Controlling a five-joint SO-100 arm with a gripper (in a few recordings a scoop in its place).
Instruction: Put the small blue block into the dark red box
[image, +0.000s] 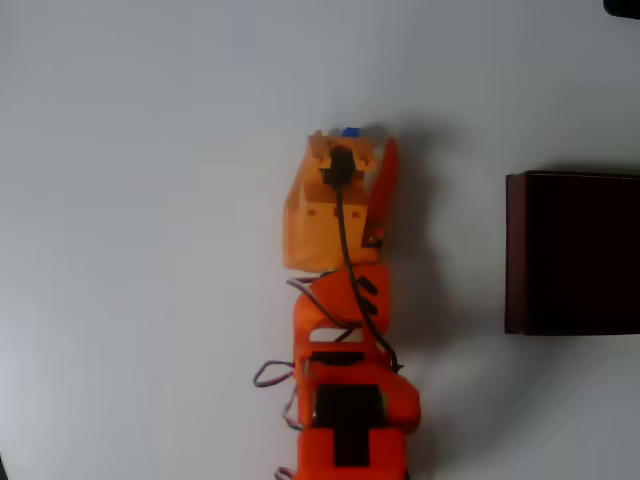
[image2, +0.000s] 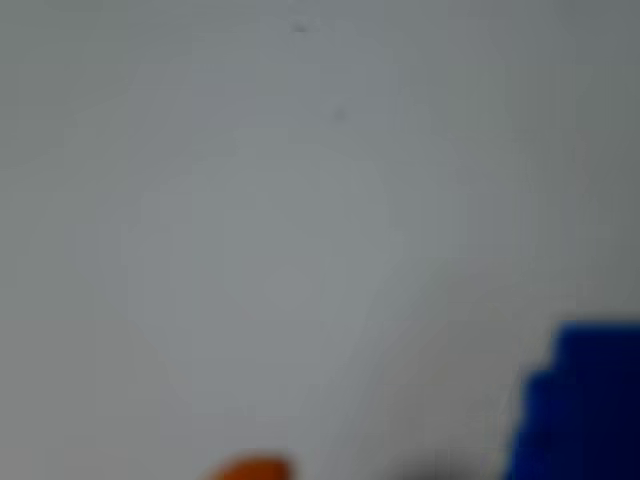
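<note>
Jaws of the orange gripper (image: 352, 145) sit right over the small blue block (image: 351, 132) in the overhead view; they are apart, not clamped on it. Only a sliver of blue peeks out at the gripper's far tip, on the white table (image: 150, 250). In the wrist view the block (image2: 585, 405) fills the lower right corner, blurred. As a cube, it has no long axis. The dark red box (image: 575, 252) lies well apart to the right, so the carry likely runs rightward.
</note>
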